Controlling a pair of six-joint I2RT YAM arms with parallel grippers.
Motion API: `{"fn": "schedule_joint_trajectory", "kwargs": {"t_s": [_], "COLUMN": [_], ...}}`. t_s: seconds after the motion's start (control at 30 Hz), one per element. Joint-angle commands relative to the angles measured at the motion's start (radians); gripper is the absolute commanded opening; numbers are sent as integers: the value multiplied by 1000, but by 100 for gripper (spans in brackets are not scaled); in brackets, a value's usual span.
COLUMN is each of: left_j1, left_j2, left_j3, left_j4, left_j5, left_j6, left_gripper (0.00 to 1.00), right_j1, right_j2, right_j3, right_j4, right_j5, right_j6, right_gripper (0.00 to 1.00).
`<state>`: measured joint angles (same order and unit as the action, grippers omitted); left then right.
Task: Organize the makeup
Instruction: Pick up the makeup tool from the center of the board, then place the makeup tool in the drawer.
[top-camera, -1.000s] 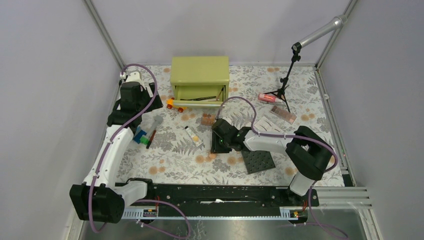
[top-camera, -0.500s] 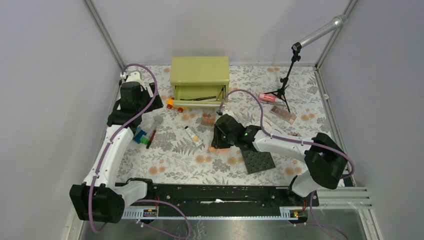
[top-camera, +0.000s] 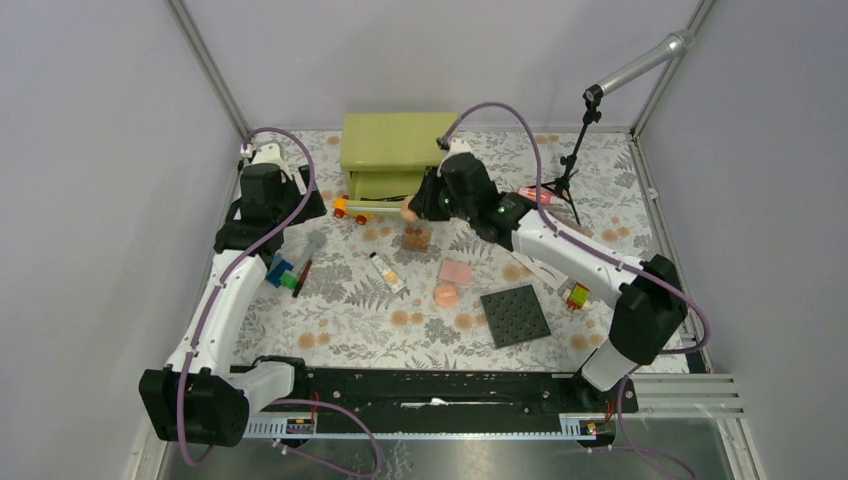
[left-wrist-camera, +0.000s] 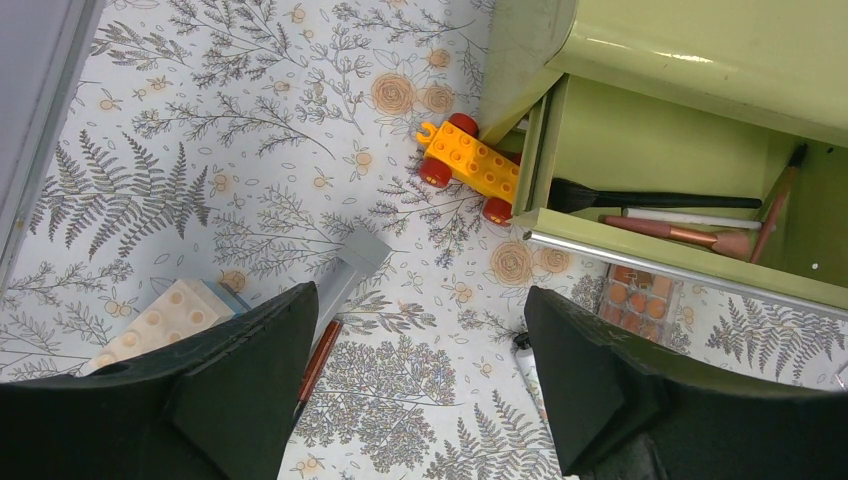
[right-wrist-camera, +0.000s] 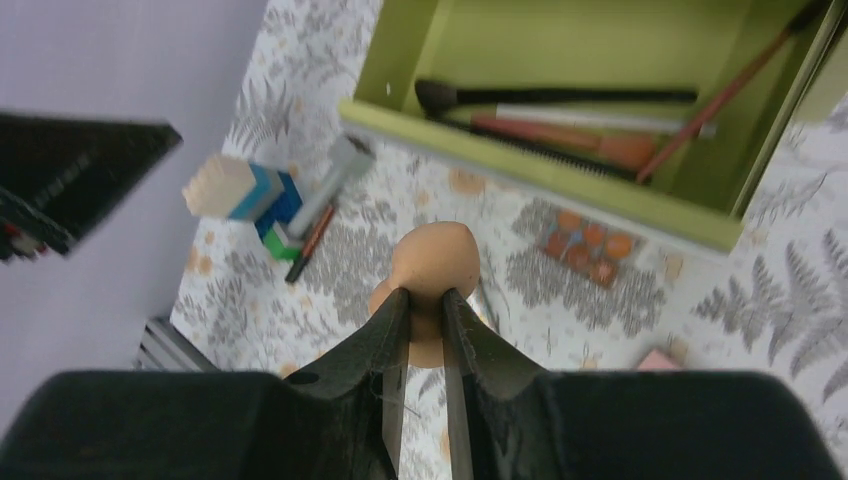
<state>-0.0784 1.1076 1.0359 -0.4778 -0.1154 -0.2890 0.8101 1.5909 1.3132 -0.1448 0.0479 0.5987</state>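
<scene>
My right gripper (right-wrist-camera: 427, 298) is shut on a peach egg-shaped sponge (right-wrist-camera: 432, 262) and holds it in the air just in front of the open drawer (right-wrist-camera: 540, 172) of the green box (top-camera: 400, 148). Brushes and pencils (right-wrist-camera: 560, 97) lie in that drawer. A second peach sponge (top-camera: 446, 294), a pink square compact (top-camera: 456, 271), a cream tube (top-camera: 385, 271) and an eyeshadow palette (top-camera: 416, 240) lie on the floral table. A brown pencil (left-wrist-camera: 320, 355) lies by a grey block (left-wrist-camera: 350, 268). My left gripper (left-wrist-camera: 415, 305) hangs open above them, holding nothing.
An orange toy car (left-wrist-camera: 470, 168) sits at the drawer's left corner. Stacked toy blocks (top-camera: 282, 273) lie at the left, a dark studded plate (top-camera: 515, 315) at the front right. A pink-red tube (top-camera: 533, 195) lies by the tripod stand (top-camera: 565, 180).
My right arm has lifted from the middle of the table and swung back to the drawer front with the sponge. The compact and the other sponge now show. The left arm has stayed still.
</scene>
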Motion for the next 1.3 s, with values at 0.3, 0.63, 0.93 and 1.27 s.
{"fn": "schedule_joint_trajectory", "kwargs": {"t_s": [0.3,0.63,0.93,1.27], "left_j1": [6,6,6,6], "left_j2": [-29,-48,-49,-48], "left_j3": [-2,-5,-5,-5], "left_j4": [34,34,34,34], "left_j5": [8,-5,-5,-9], "left_j6": [-6,-6,-5,-4], "left_gripper": [85,85,85,86], "right_j1": [-119,-131,-148,-148], "right_j2": [320,406,386,156], "right_j3": [380,446,420,136], "right_j4": [-37,-38,-56,-49], "right_j5": [4,32,97,153], "right_j6": [-115,-126,-138,-189], "right_gripper": [26,32,54,57]}}
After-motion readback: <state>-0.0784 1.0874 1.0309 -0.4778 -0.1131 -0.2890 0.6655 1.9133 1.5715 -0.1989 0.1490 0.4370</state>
